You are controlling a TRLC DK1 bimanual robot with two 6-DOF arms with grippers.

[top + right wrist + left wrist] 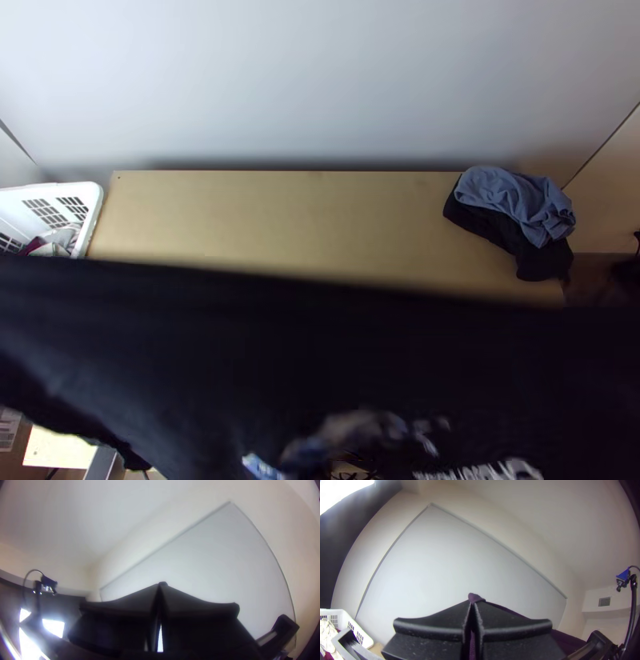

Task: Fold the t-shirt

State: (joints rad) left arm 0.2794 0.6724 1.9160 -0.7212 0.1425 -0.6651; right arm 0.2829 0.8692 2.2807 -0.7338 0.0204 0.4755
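The black t-shirt [240,344] is held up over the near part of the tabletop [280,216], blurred, with pale and blue print at its lower edge. The left gripper [473,604] has its fingers closed on a bit of it; the right gripper [160,589] has its fingers together on a small dark tip of cloth. At the tabletop's far right corner a blue-grey cloth [512,196] lies bunched on a black cloth [488,226]; by its left end stands a white basket [94,204] of clothes. Behind rises a pale board [453,563]. Where the top view looks down on the tabletop, the left wrist view takes in a wall vent [604,601] and the right wrist view bright openings [54,627]. The t-shirt's long axis runs left to right, its upper edge sloping slightly nearer at the right; I cannot tell where the collar points.
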